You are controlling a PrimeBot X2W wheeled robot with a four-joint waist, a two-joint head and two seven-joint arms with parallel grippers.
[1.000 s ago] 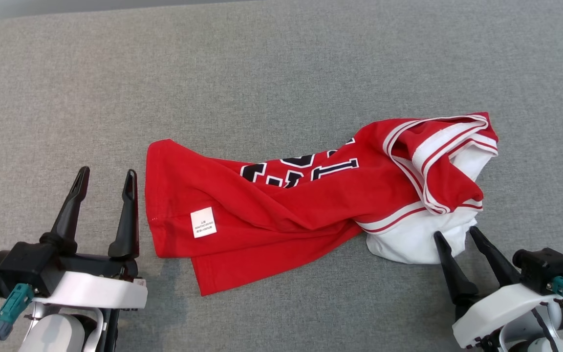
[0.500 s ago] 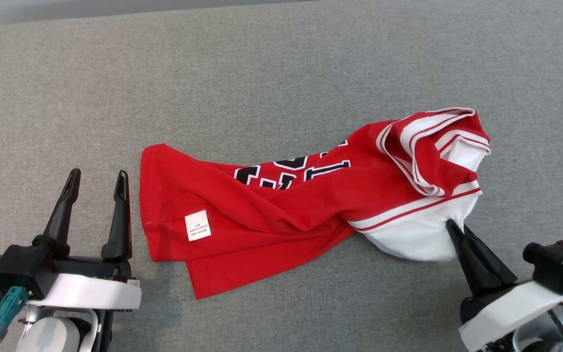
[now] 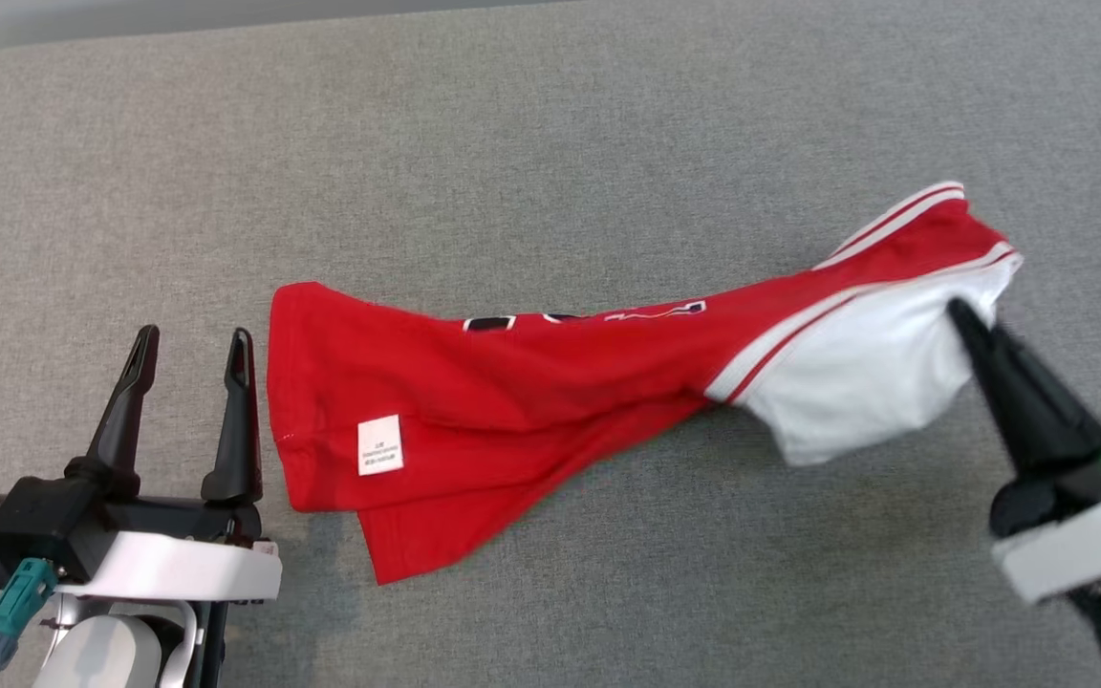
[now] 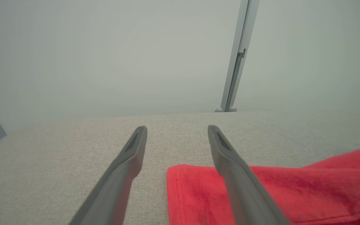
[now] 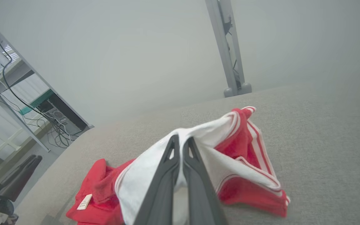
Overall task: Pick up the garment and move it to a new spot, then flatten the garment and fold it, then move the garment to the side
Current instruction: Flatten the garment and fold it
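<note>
The right gripper [image 3: 960, 311] reached in from the lower right, fingers slanting up and left, pinched shut on the white end of the garment [image 3: 550, 392]. The left gripper [image 3: 193, 336] sat at the lower left, fingers wide apart, just beside the red hem. The garment lay stretched left to right across the desk [image 3: 512, 143]. The right wrist view showed striped trim bunched behind the fingers.

Garment [image 3: 531, 392] on surface [image 3: 512, 143], beside it — left gripper [image 3: 195, 333]
</note>
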